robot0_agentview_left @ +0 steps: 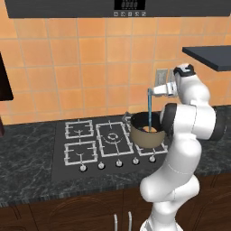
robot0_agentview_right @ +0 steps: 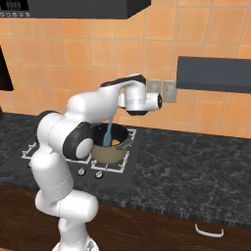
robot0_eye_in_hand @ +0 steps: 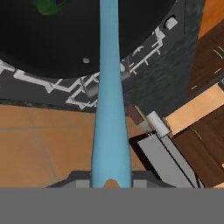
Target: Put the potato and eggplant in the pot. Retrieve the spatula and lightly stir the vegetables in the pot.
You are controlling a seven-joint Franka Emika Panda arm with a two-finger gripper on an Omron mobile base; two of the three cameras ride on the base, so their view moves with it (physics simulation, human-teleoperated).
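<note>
Spatula (robot0_agentview_left: 149,108) handling is shown above the stove. At the left of the left base view, the black stovetop (robot0_agentview_left: 85,144) is set into the dark stone counter (robot0_agentview_left: 27,153), with its knobs (robot0_agentview_left: 118,163) in a row along the front edge. To the right of the middle burners, the tan-olive pot (robot0_agentview_left: 147,135) is seen on the right-hand burner, and the orange-tan potato (robot0_agentview_left: 153,130) lies inside it. The light-blue spatula is held nearly upright over the pot, its lower end reaching down inside the rim; whether it touches the potato cannot be told. Further right and above, the gripper (robot0_agentview_left: 155,91) is closed tightly on the upper end of the spatula, in front of the orange tiled wall (robot0_agentview_left: 90,63). In the hand view, the spatula (robot0_eye_in_hand: 109,109) is seen running from between the finger tips toward the pot's dark inside (robot0_eye_in_hand: 65,39), where a green and purple thing (robot0_eye_in_hand: 50,5) is partly seen at the picture's edge.
</note>
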